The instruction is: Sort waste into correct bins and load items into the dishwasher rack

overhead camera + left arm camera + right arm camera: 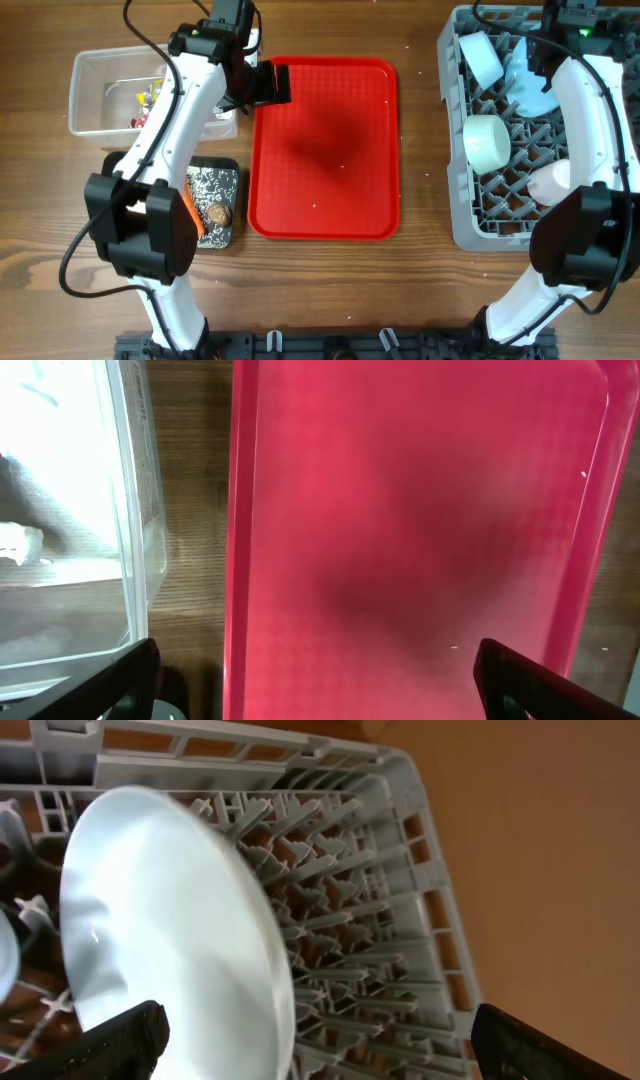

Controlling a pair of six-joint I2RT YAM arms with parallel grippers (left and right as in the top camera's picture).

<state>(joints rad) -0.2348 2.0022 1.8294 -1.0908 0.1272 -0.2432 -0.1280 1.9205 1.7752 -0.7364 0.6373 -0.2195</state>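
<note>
From above, the left gripper [268,85] hangs over the left rim of the red tray [380,200] at mid-frame, just beside the clear tub [90,70] at upper left, where red and yellow wrappers [148,100] lie. At lower left the black tray [237,195] holds rice grains [212,185], the orange carrot [191,215] and the brown lump [217,213]. On the right, the rack [455,200] carries light blue bowls [487,140] and the plate [535,90], with the right arm [595,110] reaching across it toward the top edge. In the left wrist view the fingertips sit in the two lower corners, spread wide with nothing between them. The red tray fills the frame, bare except for a few white specks [583,475], probably stray rice. These would be tiny, light and hard to pinch, so tipping or sweeping looks easier. A pale crumpled shape [20,545] in the tub at far left may be the tissue. In the right wrist view the right gripper [330,1045] is also spread wide and empty. The plate stands on edge in the left half, leaning among the pegs, close to the left fingertip; whether they touch I cannot tell. It looks stiff, smooth and likely slippery, so the thin rim is the place to grip, not the face.
</note>
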